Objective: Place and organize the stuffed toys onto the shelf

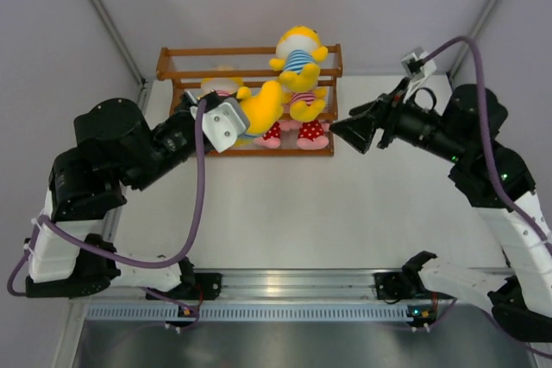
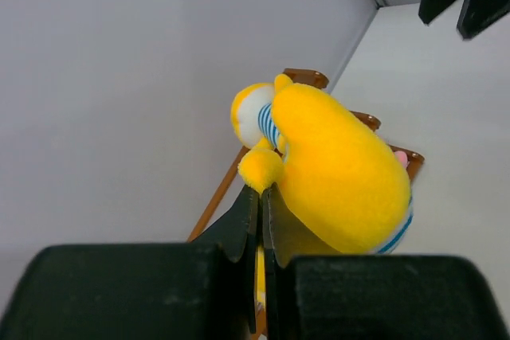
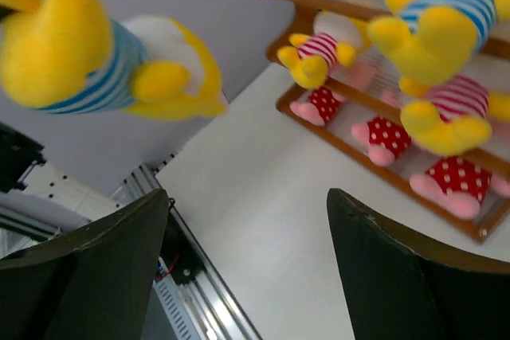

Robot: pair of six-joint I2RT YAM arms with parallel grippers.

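The brown wooden shelf stands at the back of the table. A yellow toy in a blue-striped shirt sits on its top tier. A yellow toy in pink stripes and pink toys in red dotted outfits sit lower. My left gripper is shut on a limb of another yellow blue-striped toy and holds it in the air at the shelf's front left; the left wrist view shows the jaws pinching it. My right gripper is open and empty, right of the shelf, also seen in its wrist view.
The right wrist view shows the held toy at upper left and the shelf with several toys at upper right. Grey walls close in behind and beside the shelf. A metal rail runs along the near table edge.
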